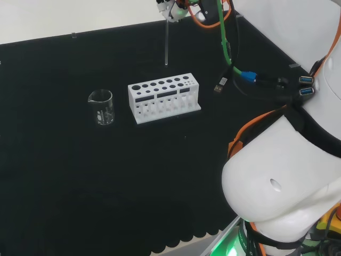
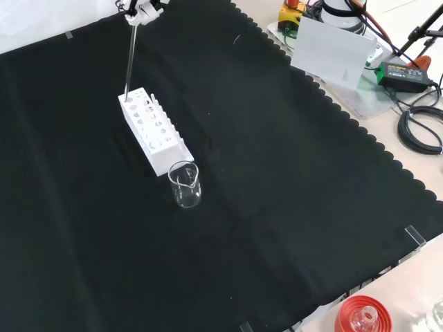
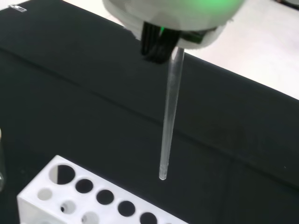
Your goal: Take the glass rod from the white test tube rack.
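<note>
1. My hand [image 1: 176, 8] is at the top edge of the head view, above the far side of the surface [image 1: 64, 176]. In the front view it is at the top left [image 2: 142, 8].
2. My fingers pinch the top end of the rod [image 1: 167, 42]. In the wrist view the rod [image 3: 169, 116] comes out from under the blurred white part of my hand [image 3: 168, 16].
3. The rod hangs upright. Its lower end is free and is out of the rack [image 1: 162, 98].
4. In the wrist view the tip is above the row of holes and touches nothing.
5. In the front view the rod [image 2: 129, 59] goes down to the far end of the rack [image 2: 154, 131], so there I cannot tell if the tip is clear.
6. The rack stands in the middle of the black surface, and its holes hold nothing that I can see.
7. A beaker [image 1: 101, 106] stands just to the left of the rack in the head view. In the front view it [image 2: 184, 183] is at the near end of the rack, close to it.
</note>
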Robot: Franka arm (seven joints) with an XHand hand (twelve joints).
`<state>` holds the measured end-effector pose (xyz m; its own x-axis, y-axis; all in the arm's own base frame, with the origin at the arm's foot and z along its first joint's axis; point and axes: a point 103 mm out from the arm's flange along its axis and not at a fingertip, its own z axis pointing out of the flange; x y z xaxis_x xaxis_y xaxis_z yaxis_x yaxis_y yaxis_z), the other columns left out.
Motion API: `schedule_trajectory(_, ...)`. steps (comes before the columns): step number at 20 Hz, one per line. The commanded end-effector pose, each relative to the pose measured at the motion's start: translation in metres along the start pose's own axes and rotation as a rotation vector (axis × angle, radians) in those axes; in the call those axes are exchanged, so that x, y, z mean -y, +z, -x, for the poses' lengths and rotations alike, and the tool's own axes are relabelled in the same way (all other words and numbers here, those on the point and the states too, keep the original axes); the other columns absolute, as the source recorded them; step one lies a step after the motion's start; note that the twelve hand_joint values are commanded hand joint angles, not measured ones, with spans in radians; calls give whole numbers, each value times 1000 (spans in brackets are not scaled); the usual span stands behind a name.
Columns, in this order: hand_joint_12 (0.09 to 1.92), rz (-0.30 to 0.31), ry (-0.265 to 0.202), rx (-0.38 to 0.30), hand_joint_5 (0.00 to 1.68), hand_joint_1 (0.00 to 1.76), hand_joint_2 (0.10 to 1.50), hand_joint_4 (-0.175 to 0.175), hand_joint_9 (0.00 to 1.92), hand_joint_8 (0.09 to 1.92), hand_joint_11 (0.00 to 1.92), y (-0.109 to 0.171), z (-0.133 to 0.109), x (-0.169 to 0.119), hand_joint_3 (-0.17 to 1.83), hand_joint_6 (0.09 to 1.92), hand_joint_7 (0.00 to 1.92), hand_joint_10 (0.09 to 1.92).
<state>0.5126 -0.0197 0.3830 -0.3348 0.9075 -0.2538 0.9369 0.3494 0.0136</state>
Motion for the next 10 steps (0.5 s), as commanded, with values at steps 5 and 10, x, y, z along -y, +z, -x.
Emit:
schedule_trajectory(5, 769, 12, -45, 0, 1180, 1326, 616, -175, 1684, 878, 1592, -10, -24, -9, 766, 639, 1323, 673)
schedule_trajectory(10, 769, 16, -61, 10, 1180, 1326, 618, -175, 1687, 877, 1593, -16, -31, -13, 762, 636, 1323, 671)
